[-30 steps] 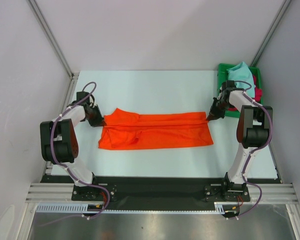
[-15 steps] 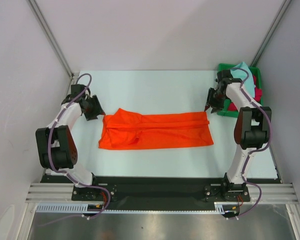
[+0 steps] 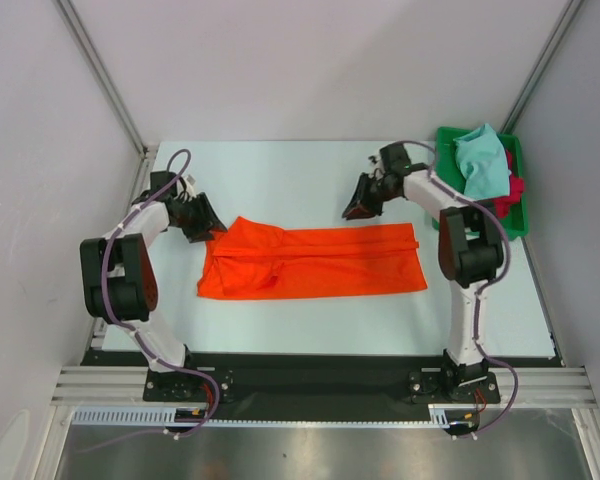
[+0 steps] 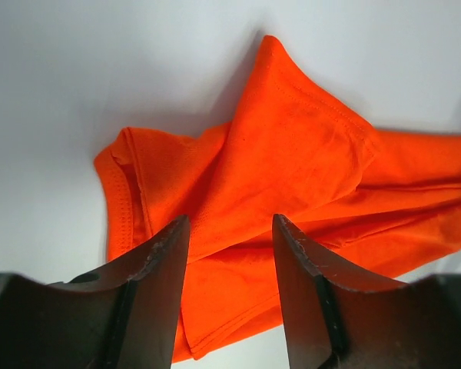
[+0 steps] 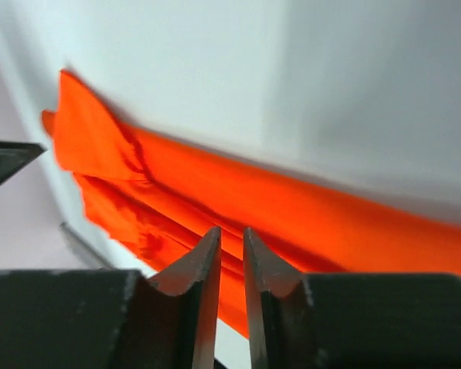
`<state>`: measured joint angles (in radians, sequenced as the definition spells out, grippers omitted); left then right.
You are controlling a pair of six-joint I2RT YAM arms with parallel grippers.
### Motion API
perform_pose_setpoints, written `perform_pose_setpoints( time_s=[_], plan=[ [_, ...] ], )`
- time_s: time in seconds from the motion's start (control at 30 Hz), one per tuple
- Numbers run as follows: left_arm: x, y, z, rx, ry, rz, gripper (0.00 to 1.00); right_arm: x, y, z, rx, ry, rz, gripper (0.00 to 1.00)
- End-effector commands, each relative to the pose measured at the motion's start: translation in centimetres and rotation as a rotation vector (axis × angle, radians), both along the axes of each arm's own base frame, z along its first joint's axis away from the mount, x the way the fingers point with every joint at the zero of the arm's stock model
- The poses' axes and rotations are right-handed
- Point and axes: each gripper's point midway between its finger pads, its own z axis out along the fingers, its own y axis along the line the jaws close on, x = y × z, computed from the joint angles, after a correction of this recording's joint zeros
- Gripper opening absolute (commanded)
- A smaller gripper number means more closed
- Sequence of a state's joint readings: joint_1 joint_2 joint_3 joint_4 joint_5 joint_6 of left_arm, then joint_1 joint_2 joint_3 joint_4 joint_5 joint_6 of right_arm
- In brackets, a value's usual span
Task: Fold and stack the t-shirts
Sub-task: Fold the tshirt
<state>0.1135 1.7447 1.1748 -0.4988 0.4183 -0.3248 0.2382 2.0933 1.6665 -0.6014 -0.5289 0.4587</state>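
Note:
The orange t-shirt (image 3: 320,262) lies flat on the table as a long folded band, its sleeve end bunched at the left. My left gripper (image 3: 210,227) hovers at that left end, open, and in the left wrist view the cloth (image 4: 292,154) shows below and between its fingers (image 4: 157,261) with nothing gripped. My right gripper (image 3: 353,210) hangs over the table just behind the band's far edge, right of centre. Its jaws stand a narrow gap apart, empty, with the orange cloth (image 5: 292,207) beyond them. A teal t-shirt (image 3: 480,160) and a red t-shirt (image 3: 516,188) lie heaped in the tray.
The green tray (image 3: 521,150) stands at the back right corner beside the right arm. Grey walls and metal posts close in the table on three sides. Bare white table surface (image 3: 280,180) lies behind the orange shirt.
Both grippers have let go of the orange shirt's ends. The left one rose and came back to the left end. The right arm swung left, away from the right end.

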Motion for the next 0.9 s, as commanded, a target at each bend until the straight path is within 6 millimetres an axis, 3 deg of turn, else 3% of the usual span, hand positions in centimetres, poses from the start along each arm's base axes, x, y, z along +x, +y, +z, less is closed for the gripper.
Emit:
perform_pose_setpoints(
  time_s=[0.0, 0.13, 0.37, 0.7, 0.87],
  plan=[
    [0.7, -1.4, 1.3, -0.065, -0.046, -0.038, 0.52, -0.3, 7.0, 1.5, 0.261, 0.035, 0.103, 0.21],
    [0.3, -1.5, 1.1, -0.067, -0.04, -0.043, 0.5, -1.4, 10.5, 0.6, 0.317, 0.089, 0.157, 0.18],
    [-0.2, -1.7, 0.0, -0.067, -0.009, -0.055, 0.49, -2.7, 13.6, -1.0, 0.33, 0.148, 0.21, 0.17],
    [-1.6, -1.8, -1.1, -0.065, 0.035, -0.057, 0.46, -3.6, 15.5, -2.5, 0.331, 0.187, 0.24, 0.15],
    [-2.5, -1.8, -1.8, -0.063, 0.056, -0.059, 0.39, -3.9, 16.1, -3.5, 0.299, 0.19, 0.264, 0.14]
  ],
)
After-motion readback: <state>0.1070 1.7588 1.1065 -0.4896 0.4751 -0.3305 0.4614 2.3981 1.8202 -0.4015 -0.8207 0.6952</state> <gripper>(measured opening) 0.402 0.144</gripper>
